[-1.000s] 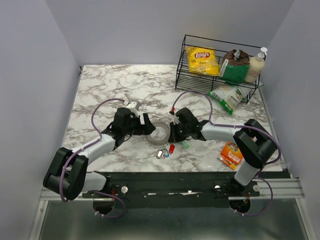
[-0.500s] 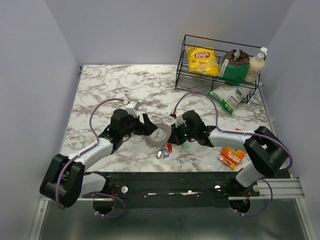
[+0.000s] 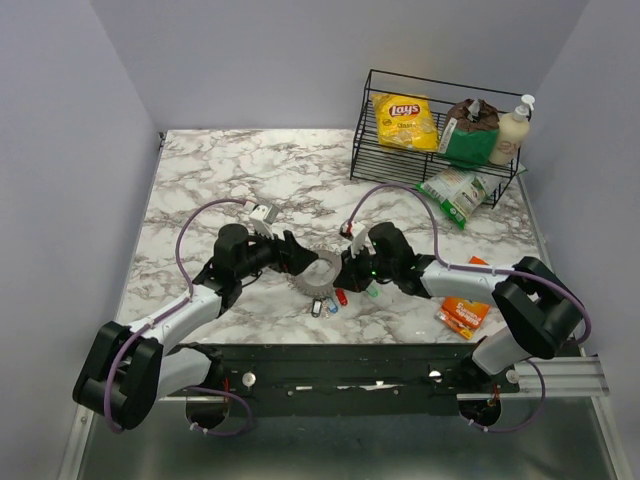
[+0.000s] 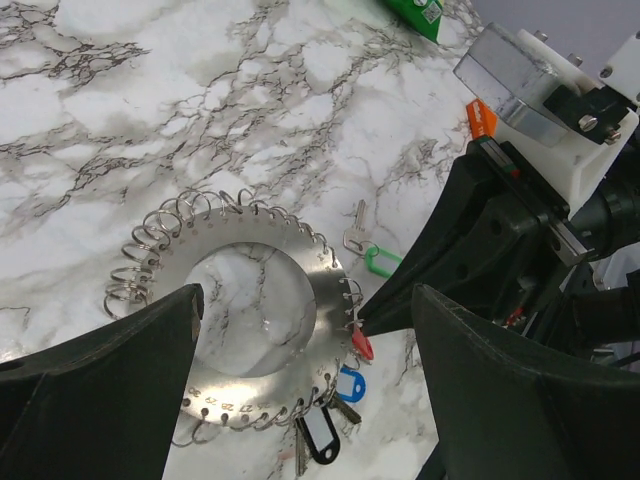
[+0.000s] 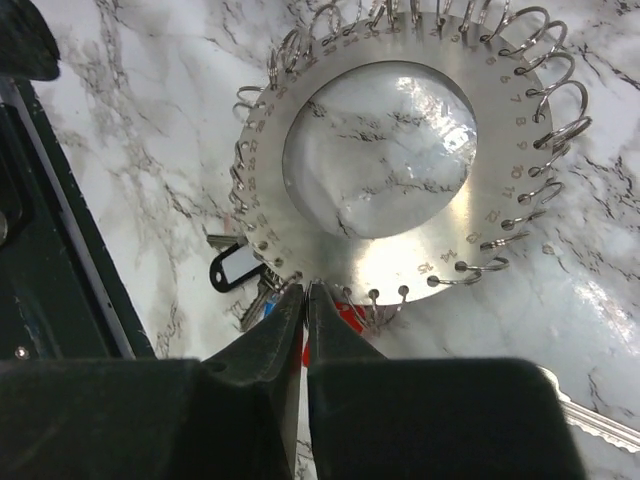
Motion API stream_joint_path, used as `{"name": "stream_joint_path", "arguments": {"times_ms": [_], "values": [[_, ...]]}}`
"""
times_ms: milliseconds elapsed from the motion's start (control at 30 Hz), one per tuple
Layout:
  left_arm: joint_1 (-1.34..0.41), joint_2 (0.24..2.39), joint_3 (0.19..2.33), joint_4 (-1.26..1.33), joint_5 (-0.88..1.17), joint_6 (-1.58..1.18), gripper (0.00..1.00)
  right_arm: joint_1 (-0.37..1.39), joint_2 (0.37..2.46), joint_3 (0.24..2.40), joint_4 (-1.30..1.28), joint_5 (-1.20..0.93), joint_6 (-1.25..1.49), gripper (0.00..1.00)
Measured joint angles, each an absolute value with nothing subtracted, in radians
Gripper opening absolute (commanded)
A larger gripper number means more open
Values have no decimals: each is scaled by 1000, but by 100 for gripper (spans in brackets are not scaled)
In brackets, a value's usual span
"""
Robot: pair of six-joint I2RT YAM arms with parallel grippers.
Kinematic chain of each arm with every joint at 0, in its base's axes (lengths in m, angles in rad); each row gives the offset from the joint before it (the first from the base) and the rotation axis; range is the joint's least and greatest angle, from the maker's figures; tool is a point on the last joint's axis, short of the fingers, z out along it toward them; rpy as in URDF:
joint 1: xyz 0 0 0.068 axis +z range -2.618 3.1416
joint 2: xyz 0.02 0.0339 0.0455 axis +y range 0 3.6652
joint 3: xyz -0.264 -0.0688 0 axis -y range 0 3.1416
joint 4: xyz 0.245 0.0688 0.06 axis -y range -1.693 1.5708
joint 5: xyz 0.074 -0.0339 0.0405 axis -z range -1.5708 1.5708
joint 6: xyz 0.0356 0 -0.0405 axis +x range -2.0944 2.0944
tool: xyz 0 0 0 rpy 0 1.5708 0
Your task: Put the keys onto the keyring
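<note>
Left gripper (image 3: 300, 257): low over the marble table (image 3: 220, 170), left of centre. Claw spread wide, with nothing clamped. In the left wrist view its two dark fingers (image 4: 100, 390) stand either side of the keyring, and the left one overlaps the ring's edge.

Keyring (image 4: 322, 300): flat grey metal disc with an open centre, its rim lined with small wire loops. It lies on the table between the two grippers, near the front edge.

Black-tagged key (image 4: 318, 437): at the keyring's near rim. Whether it is attached cannot be told.

Blue key (image 4: 349, 384): just beside the black-tagged one, at the same rim. Attachment likewise cannot be told.

Red key (image 4: 361, 346): head at the rim, directly under the right gripper's fingertips and partly hidden by them.

Green key (image 4: 379, 262): on the table just right of the keyring, clear of the rim, with its silver blade pointing away.

Right gripper (image 5: 305, 290): tips meet the keyring's rim at a row of holes. Claw all but closed, with only a thin slit between the fingers. Whether a loop or edge is pinched cannot be told.

Orange packet (image 3: 463, 310): flat on the table, right of the right gripper and apart from the keys.

Wire basket (image 3: 372, 140): far right corner, holding a yellow crisp bag (image 3: 405, 120) and a pump bottle (image 3: 512, 130).
</note>
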State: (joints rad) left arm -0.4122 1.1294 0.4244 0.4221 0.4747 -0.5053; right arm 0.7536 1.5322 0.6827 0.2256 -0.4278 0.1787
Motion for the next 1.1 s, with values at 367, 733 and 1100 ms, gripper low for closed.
{"name": "stream_joint_path", "arguments": {"times_ms": [367,733,1100], "values": [[-413,1130,424,397,466,-503,89,754,1522,683,212,-397,178,55],[-559,1140,426,288,377,-509,44,753,1505,701,152,-253,245,66],[-751,1283,440,265,314,-542,0,663,1505,734,126,-182,324,83]]}}
